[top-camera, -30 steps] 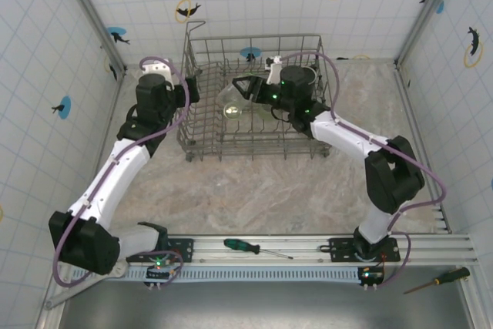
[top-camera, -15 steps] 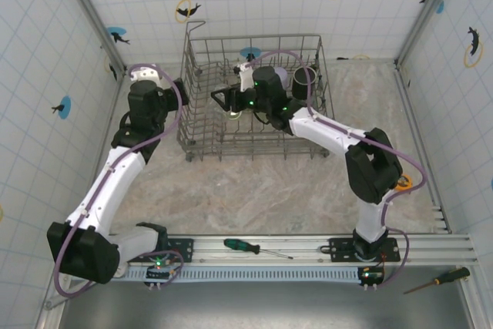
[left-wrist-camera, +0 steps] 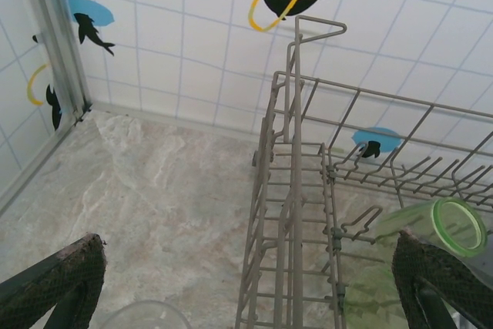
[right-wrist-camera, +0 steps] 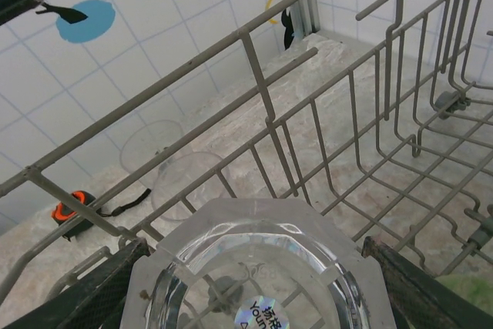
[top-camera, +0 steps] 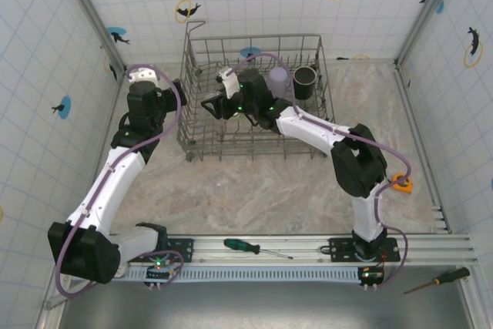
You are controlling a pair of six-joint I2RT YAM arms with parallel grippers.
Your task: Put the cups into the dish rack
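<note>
I log: right arm stretched into dish rack, right gripper clasping clear tumbler; left gripper agape outside left wall. Far-right corner: lilac cup, black mug.

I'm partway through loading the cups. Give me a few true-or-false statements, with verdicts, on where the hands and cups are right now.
1. The right hand holds a clear cup within the dish rack. True.
2. The left hand is shut on a green cup. False: it is open and empty, beside the rack's left wall.
3. The black mug stands in the rack's far right corner. True.
4. The lilac cup lies on the table outside the rack. False: it is in the rack, next to the black mug.
5. A green-handled screwdriver lies on the rail between the arm bases. True.
</note>
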